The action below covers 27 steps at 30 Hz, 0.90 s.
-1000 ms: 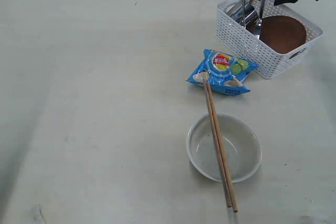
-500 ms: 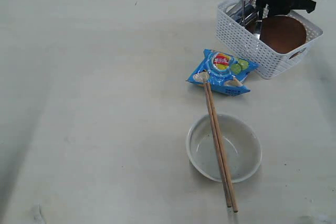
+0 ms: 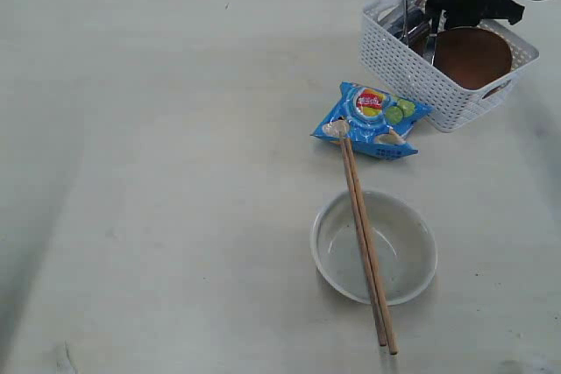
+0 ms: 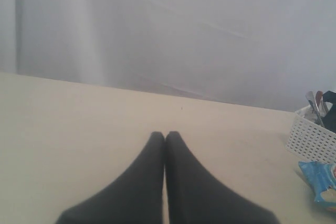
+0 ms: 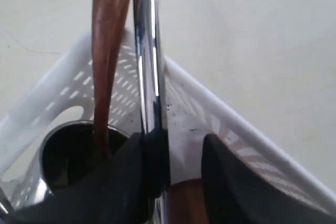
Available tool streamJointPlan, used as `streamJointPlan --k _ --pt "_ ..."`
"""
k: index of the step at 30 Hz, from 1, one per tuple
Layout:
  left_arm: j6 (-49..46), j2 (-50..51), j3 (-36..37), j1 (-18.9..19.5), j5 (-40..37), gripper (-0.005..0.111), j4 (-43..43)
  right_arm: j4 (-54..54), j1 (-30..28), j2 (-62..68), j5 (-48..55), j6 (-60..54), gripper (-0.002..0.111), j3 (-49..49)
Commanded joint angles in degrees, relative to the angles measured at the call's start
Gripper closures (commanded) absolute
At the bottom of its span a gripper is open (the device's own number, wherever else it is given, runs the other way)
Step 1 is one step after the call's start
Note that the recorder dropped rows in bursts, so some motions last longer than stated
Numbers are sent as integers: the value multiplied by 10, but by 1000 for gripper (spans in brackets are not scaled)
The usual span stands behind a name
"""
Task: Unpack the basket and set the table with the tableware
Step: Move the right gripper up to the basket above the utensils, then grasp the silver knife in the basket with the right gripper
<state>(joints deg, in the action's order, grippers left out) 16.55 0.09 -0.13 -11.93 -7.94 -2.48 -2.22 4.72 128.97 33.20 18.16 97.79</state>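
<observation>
The white basket stands at the table's far right. It holds the reddish-brown plate, a steel cup, a dark red wooden spoon and steel cutlery. My right gripper reaches down into the basket. Its jaws stand apart. A steel handle lies against one finger, and a gap shows to the other. The white bowl sits near the front with the chopsticks laid across it. My left gripper is shut and empty above bare table.
A blue snack bag lies between basket and bowl, and the chopstick tips rest on it. In the left wrist view the basket and the bag show at the edge, with a pale curtain behind the table.
My right gripper has come down and a little left into the basket, and its jaws have narrowed slightly. Bowl, chopsticks and bag have not moved.
</observation>
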Motion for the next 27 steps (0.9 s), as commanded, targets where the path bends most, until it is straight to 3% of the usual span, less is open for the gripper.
streamJointPlan --k 1,8,27 --pt "-3 -1 1 -2 0 107 -5 -5 1 5 9 3 83 1" --pt "-3 -1 1 -2 0 107 -5 -5 1 5 8 3 108 1" --pt "-3 -1 1 -2 -1 107 -5 -1 1 -62 47 -16 109 1"
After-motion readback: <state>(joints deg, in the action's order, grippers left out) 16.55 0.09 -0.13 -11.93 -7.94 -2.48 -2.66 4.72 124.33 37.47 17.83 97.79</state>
